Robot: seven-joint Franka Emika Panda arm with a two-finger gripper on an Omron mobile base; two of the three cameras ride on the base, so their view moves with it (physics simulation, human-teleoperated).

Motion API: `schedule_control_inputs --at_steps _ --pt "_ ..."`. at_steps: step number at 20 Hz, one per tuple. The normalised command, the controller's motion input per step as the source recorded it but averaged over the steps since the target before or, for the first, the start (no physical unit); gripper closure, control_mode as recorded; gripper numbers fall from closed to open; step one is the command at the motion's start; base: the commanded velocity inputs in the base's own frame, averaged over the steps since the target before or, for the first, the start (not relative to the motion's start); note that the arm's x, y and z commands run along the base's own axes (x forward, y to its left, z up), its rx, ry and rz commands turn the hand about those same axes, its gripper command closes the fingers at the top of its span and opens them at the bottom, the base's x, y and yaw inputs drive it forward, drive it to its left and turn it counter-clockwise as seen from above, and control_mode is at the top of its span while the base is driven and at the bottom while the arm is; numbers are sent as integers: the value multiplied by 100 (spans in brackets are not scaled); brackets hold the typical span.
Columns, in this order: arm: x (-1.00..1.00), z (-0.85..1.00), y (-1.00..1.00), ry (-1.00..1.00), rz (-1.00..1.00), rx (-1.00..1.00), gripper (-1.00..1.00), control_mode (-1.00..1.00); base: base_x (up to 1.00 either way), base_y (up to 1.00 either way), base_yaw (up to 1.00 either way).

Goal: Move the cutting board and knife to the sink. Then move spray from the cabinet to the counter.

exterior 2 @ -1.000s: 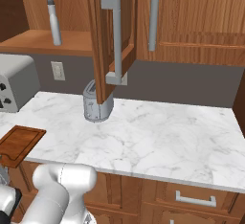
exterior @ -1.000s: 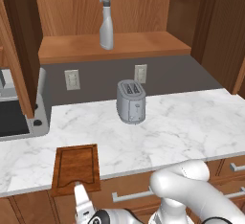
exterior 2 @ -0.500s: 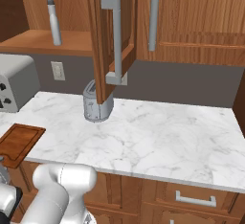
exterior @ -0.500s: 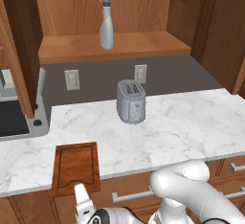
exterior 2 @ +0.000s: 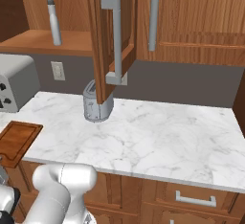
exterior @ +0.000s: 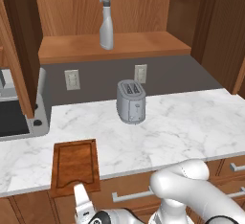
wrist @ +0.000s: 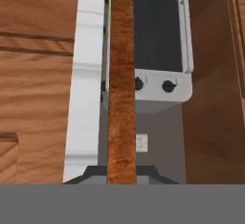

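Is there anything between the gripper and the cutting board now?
Nothing visible. In the hand view the gripper is shut on the near edge of the cutting board, seen edge-on, where it overhangs the counter.

Cutting board (exterior: 75,163): reddish-brown wood, visible grain, satin finish. Counter (exterior: 182,127): white marble with grey veins, smooth, faint sheen. Toaster (exterior: 131,101): grey brushed metal. Spray (exterior: 105,20): pale grey-white plastic, matt. Cabinet (exterior 2: 191,17): brown grained wood; bar handle (exterior 2: 115,39) matt grey metal.
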Motion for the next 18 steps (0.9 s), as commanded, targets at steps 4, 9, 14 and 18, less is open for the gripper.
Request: schedule_control_inputs --at_steps 4,9,14,18 --pt "-7 66 0 -6 0 0 100 -100 0 0 0" --pt "-1 92 0 -2 0 0 100 -100 0 0 0" --pt "0 100 -9 6 0 0 100 -100 0 0 0" --pt "0 99 -15 16 0 0 100 -100 0 0 0"
